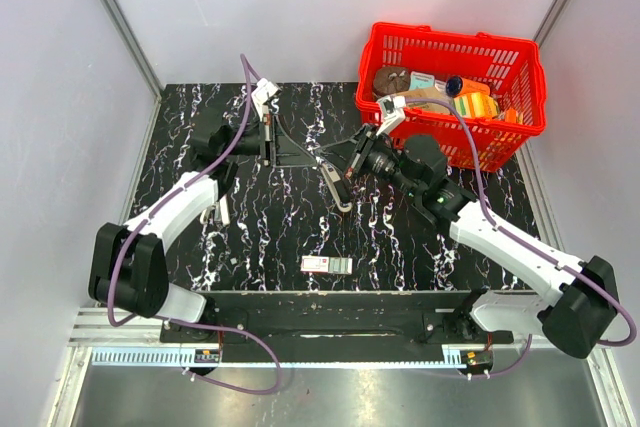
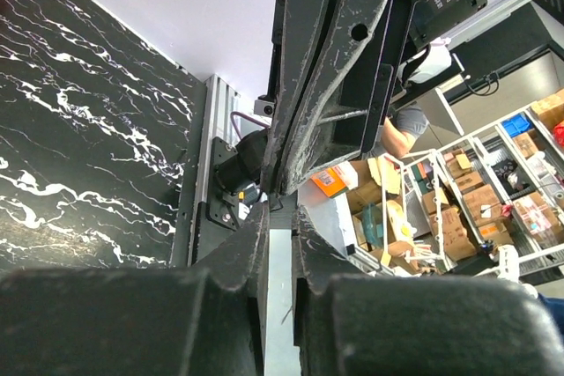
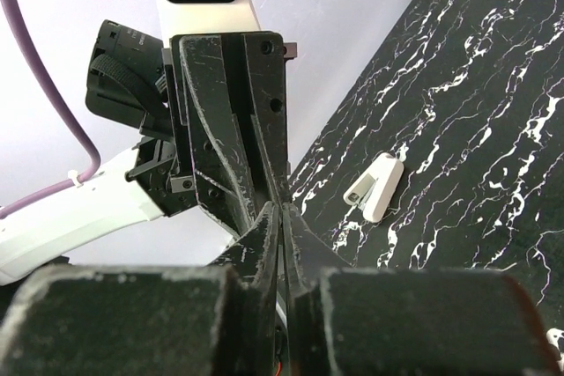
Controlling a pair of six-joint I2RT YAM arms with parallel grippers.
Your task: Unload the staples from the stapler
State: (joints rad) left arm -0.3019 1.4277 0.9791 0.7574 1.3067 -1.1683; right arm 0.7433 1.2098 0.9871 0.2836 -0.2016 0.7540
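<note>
The small white stapler (image 1: 339, 193) lies flat on the black marbled table (image 1: 270, 237), with neither gripper on it. It also shows in the right wrist view (image 3: 377, 186), to the right of my fingers. My left gripper (image 1: 322, 161) and right gripper (image 1: 338, 171) meet tip to tip just above and behind the black-and-grey stapler. The left gripper (image 2: 280, 209) has a narrow gap between its jaws and I see a small dark-grey piece in it. The right gripper (image 3: 282, 204) is pressed shut; I cannot tell whether anything thin is held. No staples are clearly visible.
A small flat red-and-green box (image 1: 327, 265) lies near the table's front edge. A red basket (image 1: 450, 39) holding several items stands at the back right, behind the right arm. White walls close in the left side and the back.
</note>
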